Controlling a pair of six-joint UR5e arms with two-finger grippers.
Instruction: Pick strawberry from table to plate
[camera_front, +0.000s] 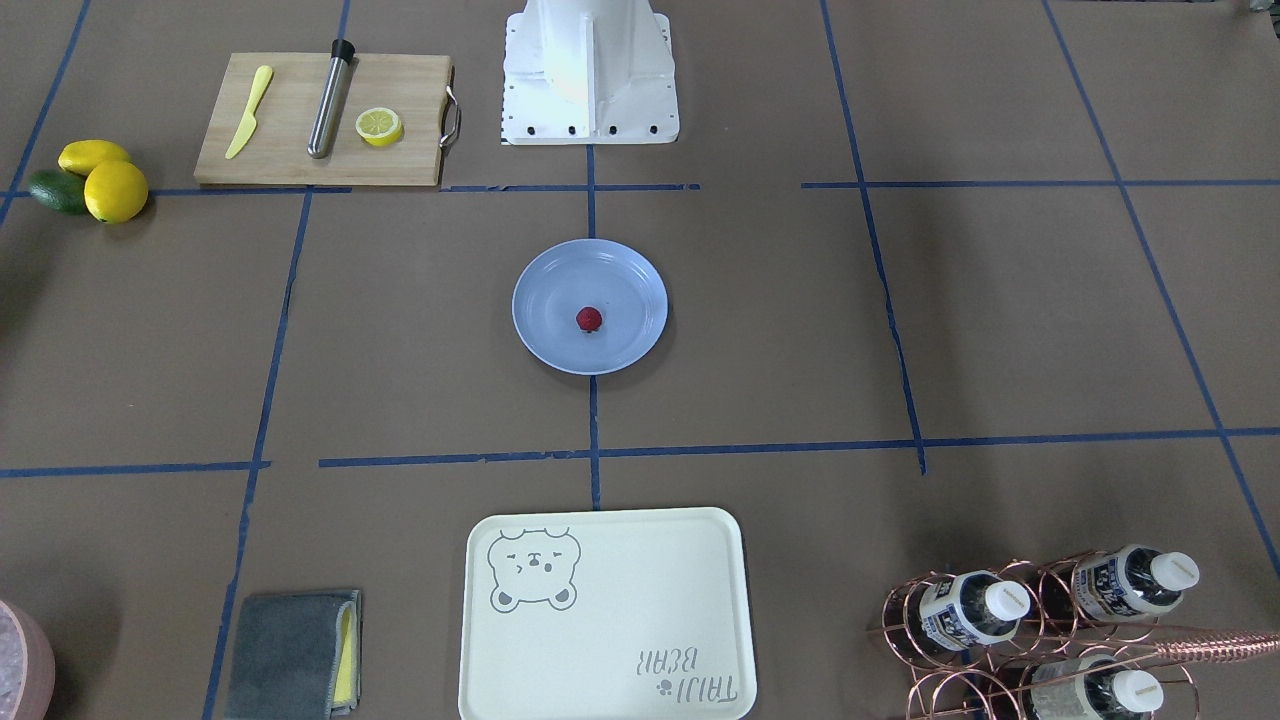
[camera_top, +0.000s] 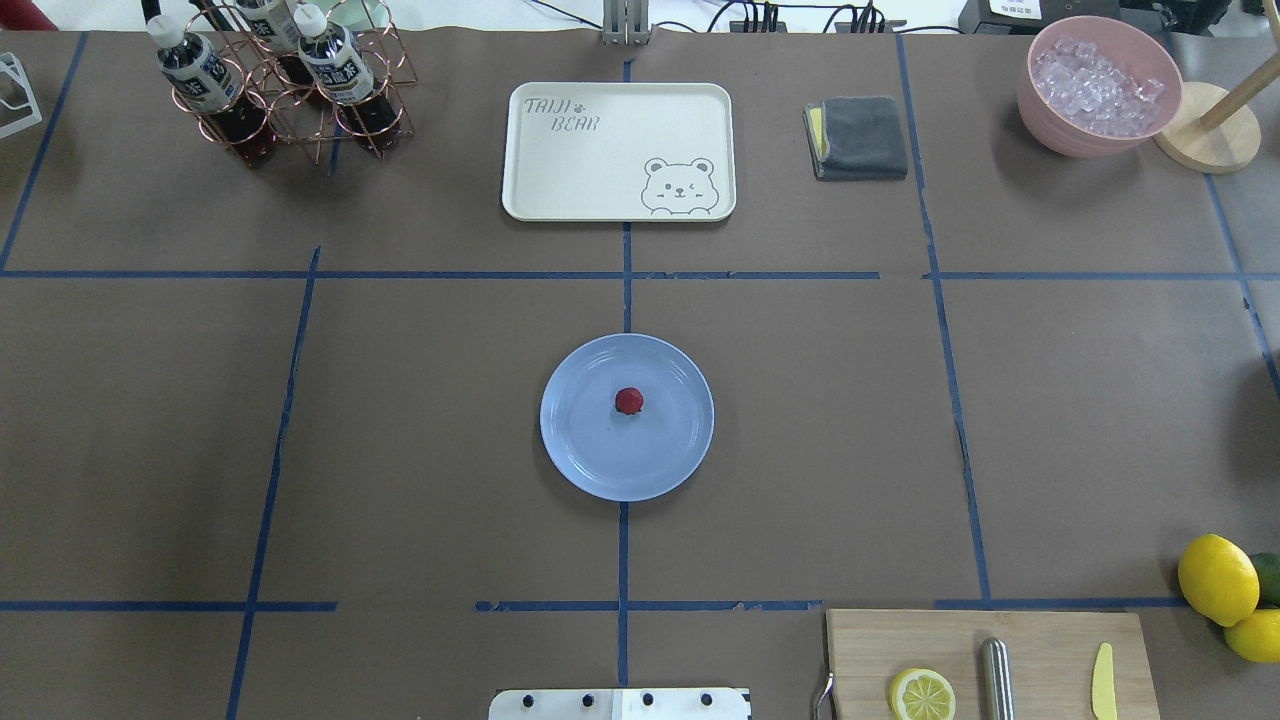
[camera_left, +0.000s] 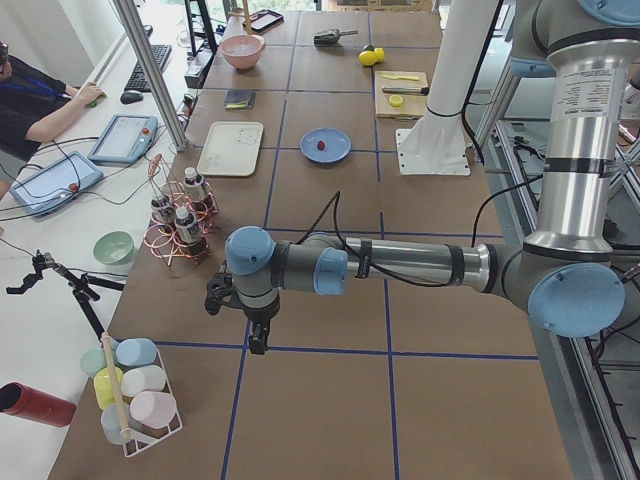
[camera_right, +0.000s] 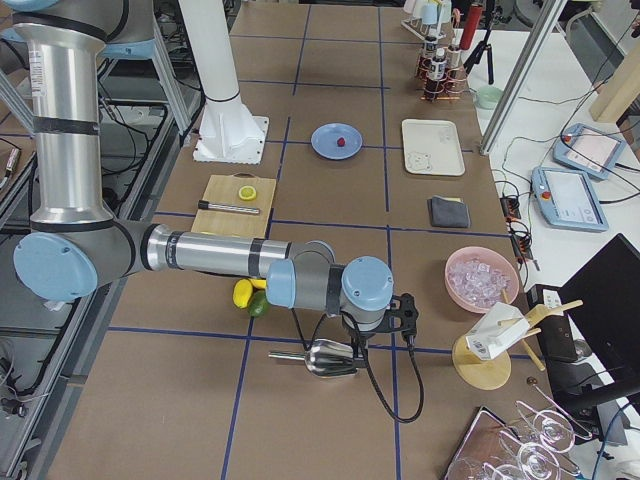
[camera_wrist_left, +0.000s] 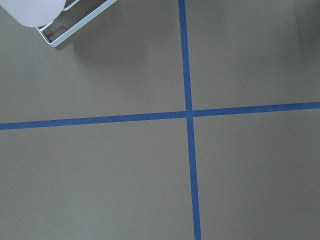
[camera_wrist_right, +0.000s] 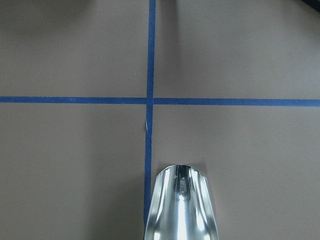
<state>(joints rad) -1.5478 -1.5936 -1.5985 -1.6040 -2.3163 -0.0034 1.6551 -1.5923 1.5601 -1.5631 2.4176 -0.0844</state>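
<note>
The strawberry (camera_front: 589, 319) (camera_top: 628, 401), small and dark red, lies near the middle of the light-blue plate (camera_front: 540, 290) (camera_top: 580, 440), which sits at the centre of the brown table (camera_front: 900, 330). Both also show small in the side views, as strawberry (camera_left: 321, 145) (camera_right: 342, 142) on plate (camera_left: 335, 153) (camera_right: 325, 148). My left gripper (camera_left: 258, 340) hangs over bare table far from the plate, at the robot's left end. My right gripper (camera_right: 352, 338) hangs at the opposite end, above a metal scoop (camera_right: 330, 358) (camera_wrist_right: 182, 205). I cannot tell whether the grippers are open or shut.
A cream bear-print tray (camera_top: 560, 170) lies beyond the plate, a grey cloth (camera_top: 860, 138) and a pink bowl of ice (camera_top: 1100, 85) to its right, a bottle rack (camera_top: 280, 90) to its left. A cutting board (camera_top: 990, 665) with a lemon half sits beside lemons (camera_top: 1217, 578). A person sits at a desk (camera_left: 40, 100).
</note>
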